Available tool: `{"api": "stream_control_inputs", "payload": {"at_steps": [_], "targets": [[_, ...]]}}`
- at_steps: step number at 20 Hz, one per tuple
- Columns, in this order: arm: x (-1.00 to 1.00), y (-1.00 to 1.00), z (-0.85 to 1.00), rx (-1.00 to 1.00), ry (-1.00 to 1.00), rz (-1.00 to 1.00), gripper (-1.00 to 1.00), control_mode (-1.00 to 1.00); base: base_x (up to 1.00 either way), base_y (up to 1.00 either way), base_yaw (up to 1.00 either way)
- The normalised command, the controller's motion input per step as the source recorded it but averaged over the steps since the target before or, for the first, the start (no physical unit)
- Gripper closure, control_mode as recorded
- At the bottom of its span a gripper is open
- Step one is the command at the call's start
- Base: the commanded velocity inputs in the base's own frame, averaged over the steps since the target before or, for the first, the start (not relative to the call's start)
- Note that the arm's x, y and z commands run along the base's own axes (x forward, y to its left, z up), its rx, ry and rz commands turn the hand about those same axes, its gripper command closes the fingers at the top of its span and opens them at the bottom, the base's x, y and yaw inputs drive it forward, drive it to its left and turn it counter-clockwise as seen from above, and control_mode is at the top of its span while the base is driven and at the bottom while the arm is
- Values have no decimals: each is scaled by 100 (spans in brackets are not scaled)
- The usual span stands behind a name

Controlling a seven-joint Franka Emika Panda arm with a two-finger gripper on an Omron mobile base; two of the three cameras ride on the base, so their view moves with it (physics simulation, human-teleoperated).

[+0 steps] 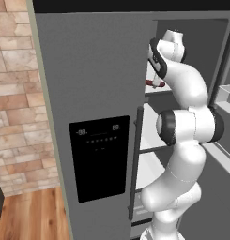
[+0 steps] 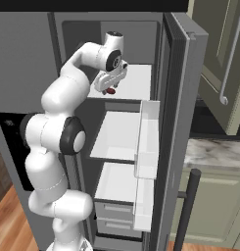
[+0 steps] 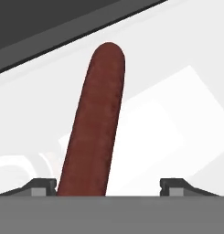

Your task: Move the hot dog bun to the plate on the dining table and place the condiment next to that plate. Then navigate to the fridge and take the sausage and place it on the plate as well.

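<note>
End effector poised over the sausage on the top fridge shelf

From the left base view, the white arm reaches into the tall grey fridge (image 1: 97, 93), its end effector (image 1: 157, 85) low over the white upper shelf (image 1: 156, 89), a slim dark red-brown sausage (image 1: 148, 83) poking out just beside it. In the right base view the end effector (image 2: 109, 88) hangs right above the sausage (image 2: 110, 90). The hand view shows the sausage (image 3: 96, 123) running lengthwise away from the end effector, nearer one fingertip (image 3: 40, 184) than the other; the fingers stand spread, not yet pinching it. I'd centre it between them, then squeeze across its width.
</note>
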Motion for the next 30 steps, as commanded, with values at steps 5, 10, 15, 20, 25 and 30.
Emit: {"api": "stream_control_inputs", "payload": {"at_steps": [5,10,15,20,25,30], "targets": [[0,1,-41,-1,0,12,100,-100,0,0,0],[-12,-1,-24,0,-1,9,100,-100,0,0,0],[-51,-15,5,0,-14,0,100,-100,0,0,0],[-56,-25,34,0,-18,-4,100,-100,0,0,0],[-76,-13,32,0,-27,-6,100,-100,0,0,0],[-98,-1,1,0,-39,-5,100,-100,0,0,0]]}}
